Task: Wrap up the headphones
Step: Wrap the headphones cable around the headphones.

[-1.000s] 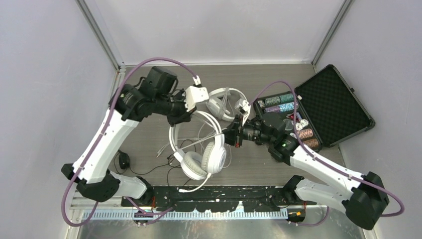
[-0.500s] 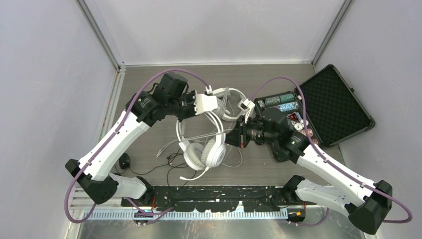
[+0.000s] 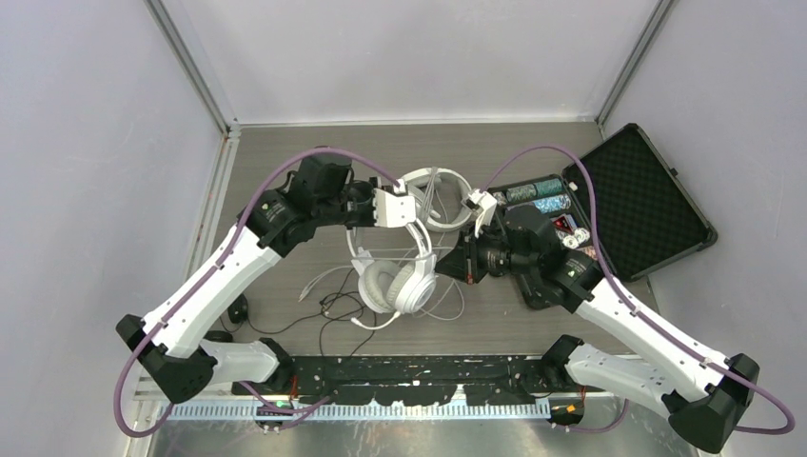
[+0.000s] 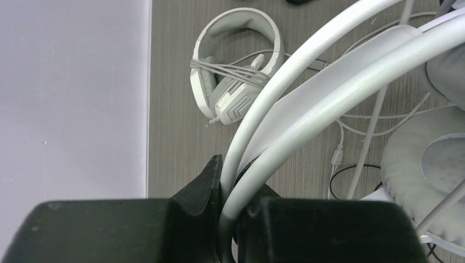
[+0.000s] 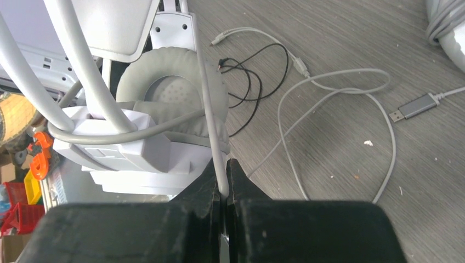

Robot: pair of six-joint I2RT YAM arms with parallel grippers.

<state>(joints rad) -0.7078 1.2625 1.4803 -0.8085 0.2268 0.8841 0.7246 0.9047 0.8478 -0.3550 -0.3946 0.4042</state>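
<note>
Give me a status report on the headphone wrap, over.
Left gripper shut on the white headband, headphones hanging. Right gripper shut on their cord. Loose USB cord and black cord trailing underneath.

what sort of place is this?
Probably a robot test cell: plain panel walls on metal frame posts box in a table, both arms mount on a rail at its near edge, headphones gripped between them.

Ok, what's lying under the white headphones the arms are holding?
Loose white cord and a thin black cord lie on the table below the headphones. The spot straight beneath them is covered.
</note>
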